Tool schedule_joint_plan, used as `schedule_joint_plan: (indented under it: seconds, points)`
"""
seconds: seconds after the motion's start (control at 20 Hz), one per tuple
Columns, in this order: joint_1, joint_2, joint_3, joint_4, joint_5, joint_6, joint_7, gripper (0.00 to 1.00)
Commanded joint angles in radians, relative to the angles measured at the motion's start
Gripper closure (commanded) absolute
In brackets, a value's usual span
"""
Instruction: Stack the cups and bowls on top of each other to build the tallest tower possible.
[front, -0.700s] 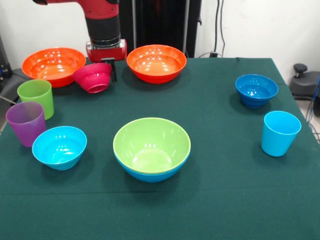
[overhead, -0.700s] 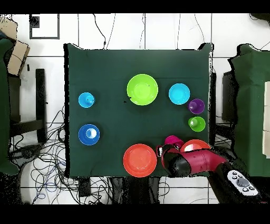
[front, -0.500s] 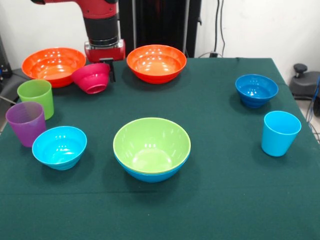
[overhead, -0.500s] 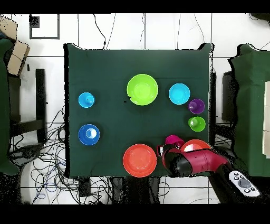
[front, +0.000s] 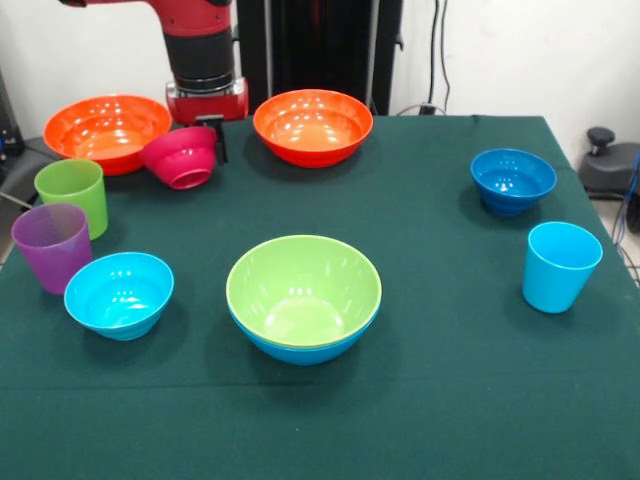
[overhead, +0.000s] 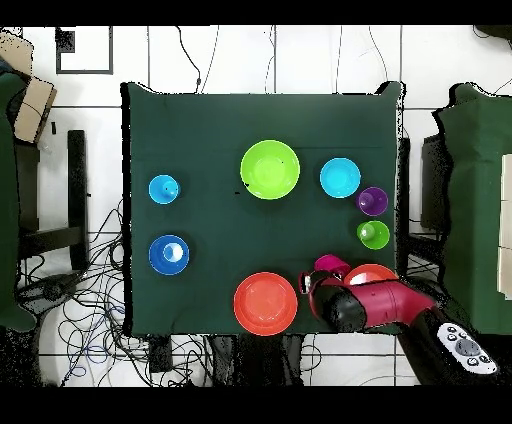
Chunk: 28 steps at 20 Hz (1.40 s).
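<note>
My gripper (front: 212, 138) is shut on the rim of the small magenta bowl (front: 182, 157), which hangs tilted between the two orange bowls (front: 107, 130) (front: 312, 125) at the table's far left. In the overhead view the magenta bowl (overhead: 327, 265) peeks out from under the arm. The tower (front: 303, 290) is a lime green bowl nested in a blue one at the table's middle. A cyan bowl (front: 119, 293), a purple cup (front: 50, 245) and a lime green cup (front: 72, 195) stand at the left. At the right are a dark blue bowl (front: 513, 180) and a light blue cup (front: 560, 265).
The green table cloth (front: 430, 380) ends close behind the orange bowls. The red arm (overhead: 385, 305) covers part of one orange bowl (overhead: 372, 273) in the overhead view.
The gripper and the magenta bowl have shifted slightly to the left in the front view. Everything else stands as before.
</note>
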Motion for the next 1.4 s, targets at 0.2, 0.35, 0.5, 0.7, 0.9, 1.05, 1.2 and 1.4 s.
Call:
schedule_joint_plan:
  seconds: [0.2, 0.35, 0.5, 0.7, 0.9, 1.05, 1.2, 1.4]
  points:
    - [0.083, -0.117, 0.188, -0.048, 0.235, 0.313, -0.101, 1.00]
    - [0.128, -0.106, 0.190, -0.107, 0.272, 0.362, -0.084, 1.00]
    - [0.182, -0.103, 0.178, -0.169, 0.308, 0.422, -0.059, 1.00]
    - [0.246, -0.093, 0.163, -0.244, 0.359, 0.499, -0.025, 1.00]
    - [0.304, -0.056, 0.143, -0.328, 0.408, 0.566, 0.007, 1.00]
    - [0.356, -0.036, 0.123, -0.396, 0.436, 0.608, 0.038, 1.00]
    - [0.404, -0.020, 0.103, -0.475, 0.461, 0.677, 0.054, 1.00]
    - [0.449, -0.017, 0.090, -0.566, 0.492, 0.784, 0.049, 1.00]
